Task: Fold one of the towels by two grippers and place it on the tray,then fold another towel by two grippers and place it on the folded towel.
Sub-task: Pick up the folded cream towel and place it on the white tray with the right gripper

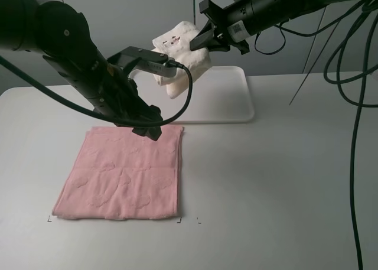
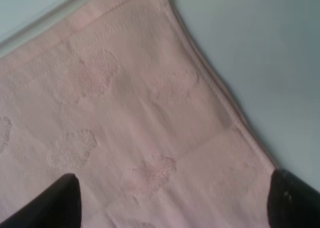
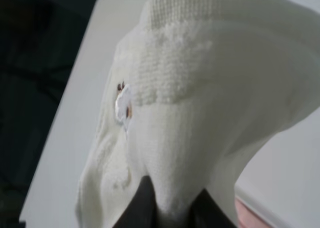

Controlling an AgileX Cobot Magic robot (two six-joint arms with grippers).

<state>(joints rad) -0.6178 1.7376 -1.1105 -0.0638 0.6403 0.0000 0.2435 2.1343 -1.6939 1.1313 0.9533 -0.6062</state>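
Note:
A pink towel (image 1: pixel 124 172) lies flat on the table, front left. My left gripper (image 1: pixel 142 128) hovers over its far edge, open and empty; in the left wrist view its two fingertips (image 2: pixel 55 200) stand wide apart above the pink towel (image 2: pixel 125 123). My right gripper (image 1: pixel 201 42) is shut on a folded white towel (image 1: pixel 183 60) and holds it in the air above the left part of the white tray (image 1: pixel 230 101). The right wrist view shows the white towel (image 3: pixel 200 103) draped from the pinched fingers (image 3: pixel 145 203).
The tray sits at the back centre of the white table (image 1: pixel 283 181). Black cables (image 1: pixel 354 104) hang down on the right. Small corner marks (image 1: pixel 180 220) sit by the pink towel's front edge.

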